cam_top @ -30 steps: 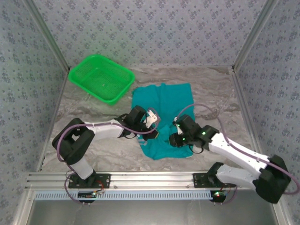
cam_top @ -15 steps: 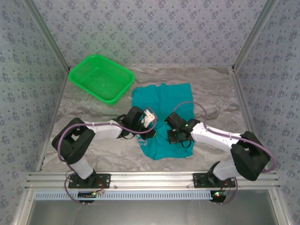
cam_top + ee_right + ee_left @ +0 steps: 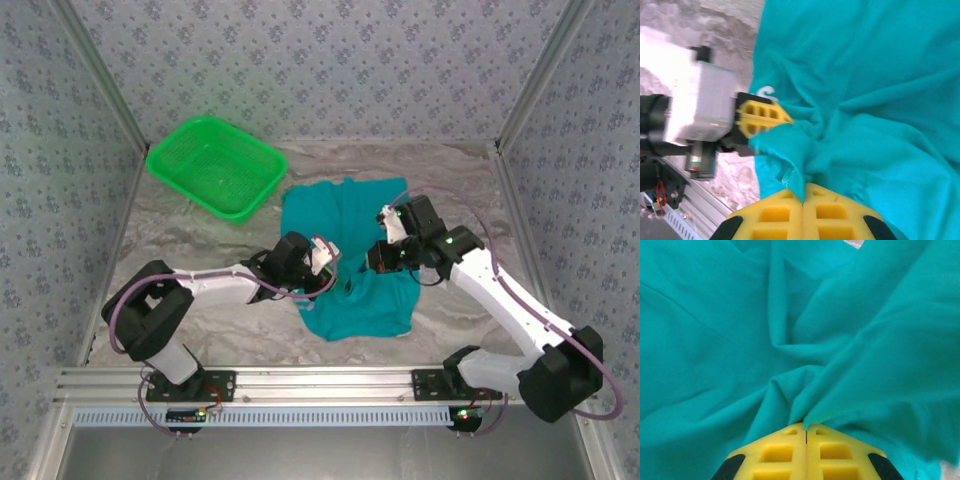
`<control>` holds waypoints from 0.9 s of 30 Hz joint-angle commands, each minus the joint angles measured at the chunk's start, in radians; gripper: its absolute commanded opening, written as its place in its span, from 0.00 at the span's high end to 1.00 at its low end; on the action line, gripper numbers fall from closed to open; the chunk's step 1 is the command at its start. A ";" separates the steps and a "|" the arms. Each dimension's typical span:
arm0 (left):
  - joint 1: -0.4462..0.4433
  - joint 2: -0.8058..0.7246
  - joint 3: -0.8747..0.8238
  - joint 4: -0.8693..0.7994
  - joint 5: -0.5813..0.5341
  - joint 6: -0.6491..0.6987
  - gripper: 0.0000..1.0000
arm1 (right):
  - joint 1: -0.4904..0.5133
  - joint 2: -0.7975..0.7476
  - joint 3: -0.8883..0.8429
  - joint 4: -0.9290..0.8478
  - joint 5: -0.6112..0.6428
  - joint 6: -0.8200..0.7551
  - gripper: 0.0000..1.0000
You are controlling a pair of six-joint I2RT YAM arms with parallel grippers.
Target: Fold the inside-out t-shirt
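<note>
**Both grippers locked on the shirt, side by side**

Far left, the green basket (image 3: 213, 165) sits well apart from the action. The left gripper (image 3: 806, 426) has its fingers pressed together on a raised ridge of the t-shirt (image 3: 350, 212), on the cloth's left side. The shirt lies mid-table (image 3: 230, 325), long axis running away from the bases. Just to the right, the right gripper (image 3: 804, 192) pinches another fold. The two grips sit near each other, and the next move is likely to let the cloth go

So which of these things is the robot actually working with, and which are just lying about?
In the job: the t-shirt; the left gripper and right gripper, both pinching its cloth.
Lying about: the green basket, which looks empty.
</note>
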 commanded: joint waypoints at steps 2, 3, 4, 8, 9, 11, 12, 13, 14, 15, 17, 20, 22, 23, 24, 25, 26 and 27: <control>0.006 0.061 -0.008 0.036 -0.048 0.039 0.99 | -0.170 0.132 -0.067 -0.098 0.018 -0.112 1.00; 0.008 0.068 -0.009 0.038 -0.045 0.034 0.99 | -0.184 0.145 -0.080 -0.071 0.042 -0.103 0.97; 0.007 0.072 -0.012 0.044 -0.034 0.024 0.99 | -0.190 0.159 -0.093 -0.038 0.045 -0.100 0.90; 0.010 0.061 -0.016 0.059 0.048 -0.022 0.93 | -0.155 0.182 -0.095 -0.008 0.057 -0.088 0.77; 0.008 0.051 -0.011 0.050 0.071 -0.031 0.92 | -0.134 0.163 -0.095 -0.013 0.083 -0.084 0.75; 0.008 0.024 -0.009 0.035 0.081 -0.053 0.88 | -0.080 0.112 -0.090 -0.037 0.157 -0.076 0.74; 0.012 0.005 -0.009 0.023 0.085 -0.065 0.84 | -0.053 0.083 -0.082 -0.060 0.208 -0.057 0.74; 0.014 -0.014 -0.005 0.009 0.090 -0.076 0.80 | -0.023 0.057 -0.078 -0.077 0.242 -0.046 0.73; 0.019 -0.035 0.001 -0.013 0.099 -0.086 0.73 | 0.007 0.028 -0.073 -0.097 0.274 -0.037 0.72; 0.021 -0.059 0.007 -0.033 0.113 -0.086 0.69 | 0.036 0.002 -0.072 -0.105 0.297 -0.024 0.71; 0.015 -0.097 0.017 -0.065 0.157 -0.063 0.63 | 0.082 -0.028 -0.075 -0.103 0.300 0.005 0.71; -0.014 -0.128 0.038 -0.120 0.191 0.006 0.59 | 0.149 -0.019 -0.082 -0.074 0.314 0.068 0.68; -0.046 -0.126 0.053 -0.152 0.166 0.056 0.58 | 0.183 0.000 -0.099 -0.038 0.329 0.117 0.66; -0.061 -0.113 0.062 -0.167 0.151 0.078 0.57 | 0.199 0.015 -0.105 -0.024 0.339 0.146 0.65; -0.075 -0.097 0.076 -0.181 0.140 0.095 0.57 | 0.213 0.032 -0.110 -0.017 0.362 0.173 0.64; -0.084 -0.080 0.086 -0.188 0.134 0.101 0.57 | 0.224 0.045 -0.116 -0.010 0.386 0.198 0.64; -0.095 -0.057 0.100 -0.194 0.123 0.108 0.57 | 0.232 0.059 -0.124 0.002 0.403 0.225 0.63; -0.105 -0.032 0.111 -0.197 0.109 0.114 0.56 | 0.233 0.076 -0.132 0.017 0.405 0.242 0.63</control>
